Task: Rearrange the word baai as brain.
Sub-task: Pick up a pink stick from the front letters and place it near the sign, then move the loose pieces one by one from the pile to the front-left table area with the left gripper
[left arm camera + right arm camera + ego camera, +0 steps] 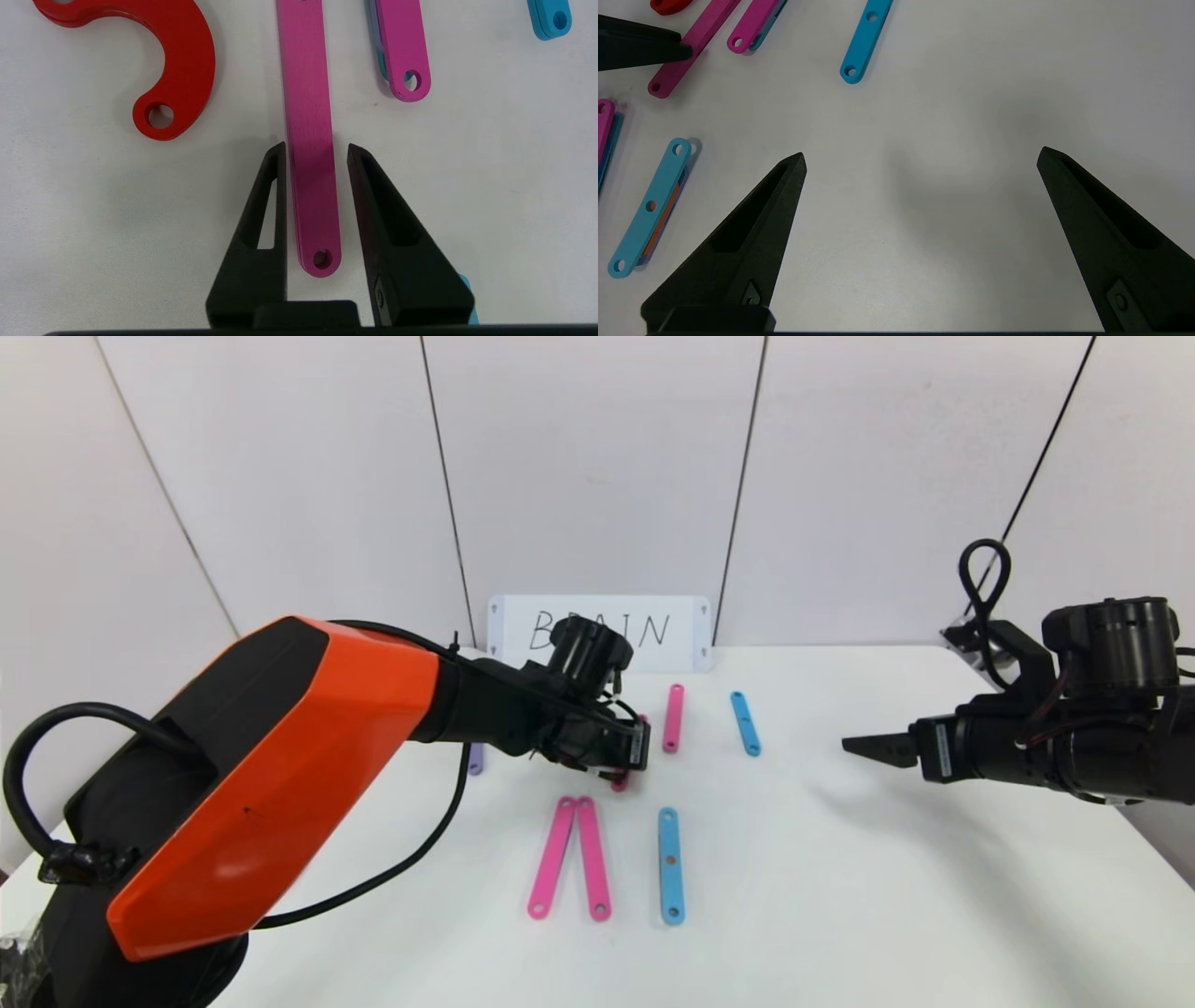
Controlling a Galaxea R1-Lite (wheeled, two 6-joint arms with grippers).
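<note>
On the surface [840, 896]: flat letter pieces are lying in two rows before a white card [597, 633].
Left gripper [316, 151]: reaching over the far row, fingers spread narrowly and straddling a pink strip [308, 140] on both sides; whether they are touching it, I cannot tell.
Right gripper [920, 158]: hovering at the right side, fingers spread wide, gripping nothing.
Red curve [173, 70]: lying just beside the straddled pink strip.
Near row: two pink strips [569, 857] are meeting at their tops, beside a blue strip [670, 865].
</note>
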